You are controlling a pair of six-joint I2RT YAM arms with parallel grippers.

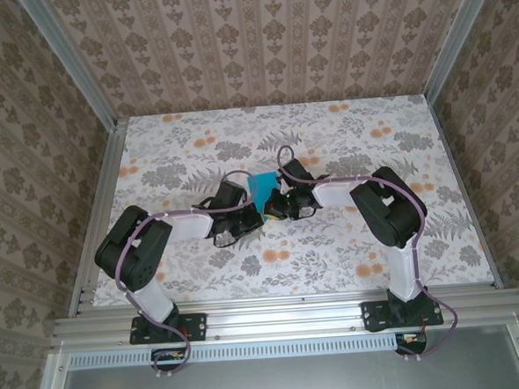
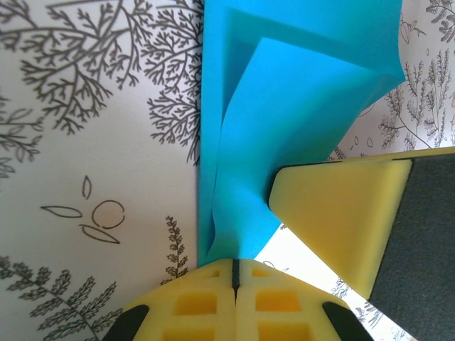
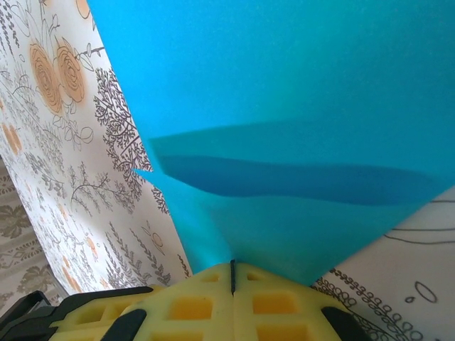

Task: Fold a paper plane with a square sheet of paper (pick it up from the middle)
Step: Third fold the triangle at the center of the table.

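The square sheet of paper (image 1: 262, 191) is bright cyan-blue, folded into a smaller creased shape and held up between my two grippers at the middle of the table. My left gripper (image 2: 233, 264) is shut on its lower edge, and folded layers of the sheet (image 2: 284, 106) rise in front of it. My right gripper (image 3: 232, 266) is shut on a corner of the same sheet (image 3: 298, 106), which spreads wide above its jaws. In the left wrist view a yellow finger (image 2: 341, 213) of the right gripper presses against the paper from the right. Seen from above, the left gripper (image 1: 245, 209) and right gripper (image 1: 278, 202) nearly touch.
The table (image 1: 333, 252) has a floral grey-and-orange covering. Patterned walls (image 1: 259, 45) and metal frame rails (image 1: 102, 213) close it in on three sides. Both arms bend inward from their bases at the near edge.
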